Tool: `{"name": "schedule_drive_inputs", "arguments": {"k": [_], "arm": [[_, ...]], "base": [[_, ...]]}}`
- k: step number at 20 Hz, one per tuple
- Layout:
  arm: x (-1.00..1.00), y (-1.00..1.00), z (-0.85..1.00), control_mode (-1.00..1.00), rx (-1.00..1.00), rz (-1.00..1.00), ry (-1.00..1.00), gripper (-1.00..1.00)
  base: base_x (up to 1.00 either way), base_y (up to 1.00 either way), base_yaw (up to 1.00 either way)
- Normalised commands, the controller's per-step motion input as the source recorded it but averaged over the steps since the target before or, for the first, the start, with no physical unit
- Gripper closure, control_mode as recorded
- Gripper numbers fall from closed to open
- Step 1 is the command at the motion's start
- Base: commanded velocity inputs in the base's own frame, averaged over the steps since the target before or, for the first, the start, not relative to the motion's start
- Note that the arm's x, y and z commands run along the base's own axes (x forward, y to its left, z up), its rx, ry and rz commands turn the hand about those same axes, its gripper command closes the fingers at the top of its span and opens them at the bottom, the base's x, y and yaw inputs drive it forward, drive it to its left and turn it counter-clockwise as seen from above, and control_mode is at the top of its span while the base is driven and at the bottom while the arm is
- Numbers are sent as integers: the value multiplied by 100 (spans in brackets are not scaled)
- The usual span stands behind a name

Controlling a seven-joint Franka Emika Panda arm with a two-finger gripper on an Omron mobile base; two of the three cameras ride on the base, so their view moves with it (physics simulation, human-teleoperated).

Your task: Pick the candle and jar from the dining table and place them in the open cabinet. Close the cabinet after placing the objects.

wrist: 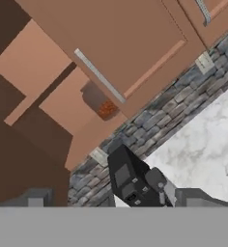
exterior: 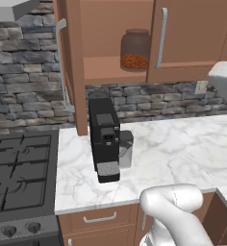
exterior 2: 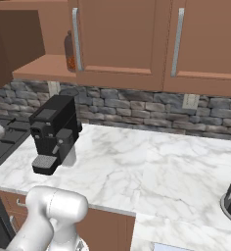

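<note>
The jar [exterior: 134, 49], clear glass with reddish-brown granules, stands on the shelf of the open cabinet [exterior: 106, 69], just left of a closed door. From the right base view only a sliver of the jar [exterior 2: 68, 51] shows behind a door edge. In the hand view the jar [wrist: 100, 101] sits well away up the picture. My gripper [wrist: 120, 198] shows two grey fingertips [wrist: 36, 198] far apart at the bottom, with nothing between them. The candle and the dining table are out of view.
The cabinet's left door [exterior: 69, 67] swings out toward me with its silver handle [exterior: 62, 62]. A black coffee machine [exterior: 105, 139] stands on the marble counter [exterior: 173, 149] below the shelf. A gas stove [exterior: 21, 178] lies to the left, with a stone backsplash [exterior 2: 137, 105] behind.
</note>
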Motion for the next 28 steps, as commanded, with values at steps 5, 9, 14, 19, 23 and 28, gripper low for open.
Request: {"name": "schedule_drive_inputs", "arguments": {"k": [5, 9, 14, 19, 23, 28], "arm": [[-99, 50, 0, -100, -29, 17, 0, -100], [-67, 77, 2, -100, -17, 6, 0, -100], [-53, 67, 1, -100, -16, 8, 1, -100], [-50, 62, 0, -100, -26, 13, 10, -100], [-13, 55, 0, -100, -27, 6, 21, -100], [1, 50, 0, -100, -32, 0, 25, -100]], "base": [[0, 0, 0], [0, 0, 0], [0, 0, 0], [0, 0, 0], [0, 0, 0], [0, 0, 0]]}}
